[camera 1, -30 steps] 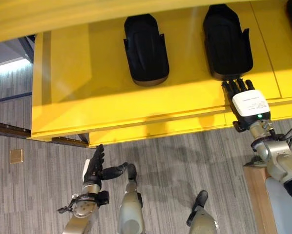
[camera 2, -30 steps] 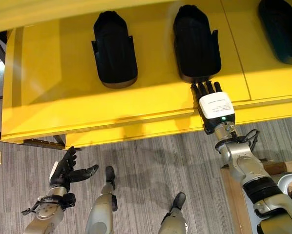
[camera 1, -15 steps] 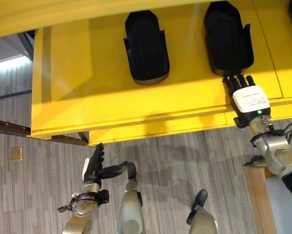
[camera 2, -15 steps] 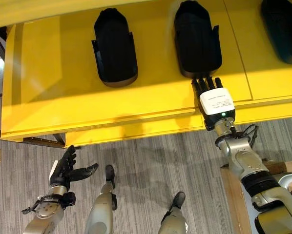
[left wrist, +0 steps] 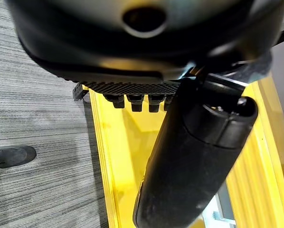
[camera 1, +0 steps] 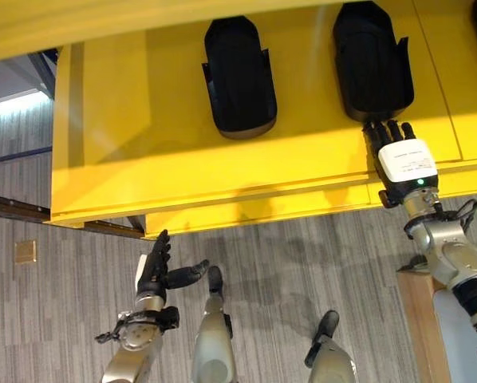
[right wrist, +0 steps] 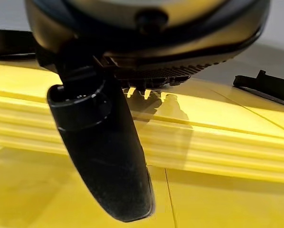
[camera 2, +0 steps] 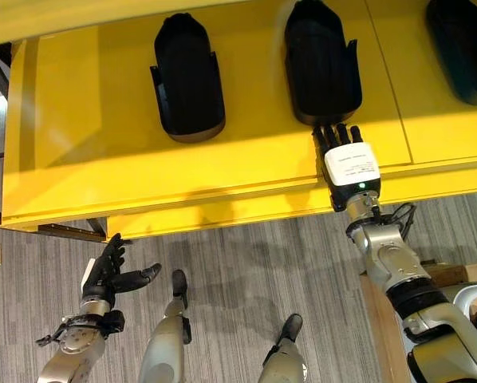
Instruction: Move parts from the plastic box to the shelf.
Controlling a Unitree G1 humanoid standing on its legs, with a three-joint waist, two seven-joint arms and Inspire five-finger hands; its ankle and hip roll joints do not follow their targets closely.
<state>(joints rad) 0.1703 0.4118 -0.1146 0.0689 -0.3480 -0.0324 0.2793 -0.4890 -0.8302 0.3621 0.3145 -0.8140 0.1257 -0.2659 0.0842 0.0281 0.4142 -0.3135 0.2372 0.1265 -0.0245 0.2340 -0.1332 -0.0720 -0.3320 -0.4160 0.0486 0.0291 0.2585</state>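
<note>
Right hand [camera 2: 350, 163] is at the part [camera 2: 321, 65], fingers straight, empty.

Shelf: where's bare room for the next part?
Widest free patch on the yellow shelf is left of the left black part. Narrower gap lies between it and the middle part. The right hand crowds the middle part's front.

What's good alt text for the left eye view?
The right hand, fingers straight, reaches onto a yellow shelf just below one of two black parts. The left hand hangs open over grey floor.
</note>
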